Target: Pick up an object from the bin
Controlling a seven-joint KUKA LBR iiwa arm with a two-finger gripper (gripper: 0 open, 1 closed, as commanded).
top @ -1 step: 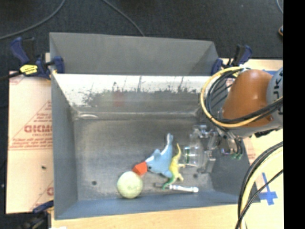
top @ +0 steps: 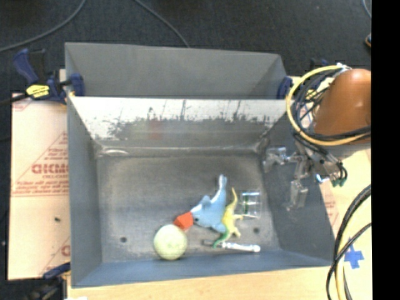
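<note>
Bin (top: 137,192): pale ball (top: 170,242), blue toy (top: 212,209), red block (top: 183,220) | jaws: apart, empty, over right wall

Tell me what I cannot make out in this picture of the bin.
- Yellow toy: camera view, partly under the blue toy, so its shape is unclear.
- Clear item: camera view, too faint to name its kind.
- White stick: camera view, too small to identify.

Showing scratched, matt grey metal on the rectangular bin (top: 187,127); looking smooth and plastic on the light blue dolphin-shaped toy (top: 211,210); seeming dull on the pale green ball (top: 170,242).
</note>
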